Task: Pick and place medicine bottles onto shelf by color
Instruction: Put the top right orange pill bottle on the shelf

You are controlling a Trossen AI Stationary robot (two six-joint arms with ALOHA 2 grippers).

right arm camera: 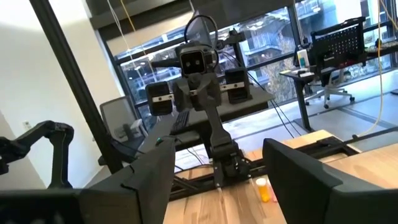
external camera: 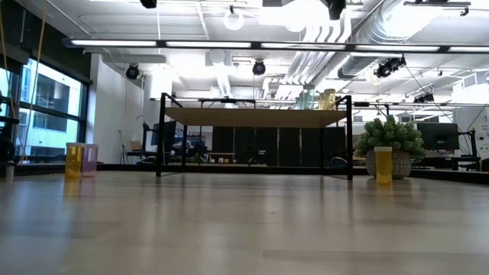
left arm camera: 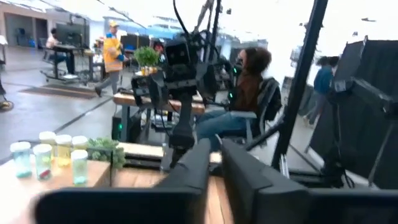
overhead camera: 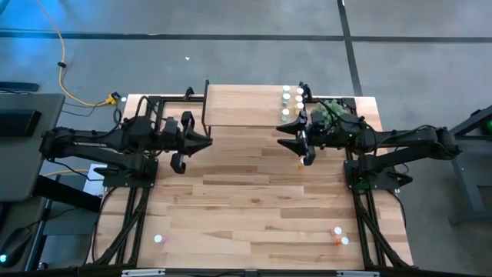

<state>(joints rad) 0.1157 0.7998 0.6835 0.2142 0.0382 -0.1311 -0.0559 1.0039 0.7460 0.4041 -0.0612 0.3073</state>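
Observation:
The shelf [overhead camera: 246, 108] stands at the table's far edge, with several medicine bottles [overhead camera: 292, 104] upright on its right end, also seen in the low view [external camera: 317, 99] and the left wrist view [left arm camera: 50, 155]. More bottles stand on the table: one near left [overhead camera: 159, 238], a few near right [overhead camera: 338, 235], a yellow one [external camera: 74, 160] and a pink one [external camera: 89, 159]. An orange bottle [right arm camera: 264, 190] stands on the table below my right gripper [overhead camera: 288, 142], which hangs open and level in front of the shelf. My left gripper [overhead camera: 204, 142] faces it, shut and holding nothing [left arm camera: 214, 168].
A round green plant [overhead camera: 330, 115] sits at the far right beside the shelf, with a yellow bottle [external camera: 383, 164] in front of it. Black frame rails run along both table sides. The middle of the wooden tabletop [overhead camera: 246, 200] is bare. People sit and stand in the room beyond.

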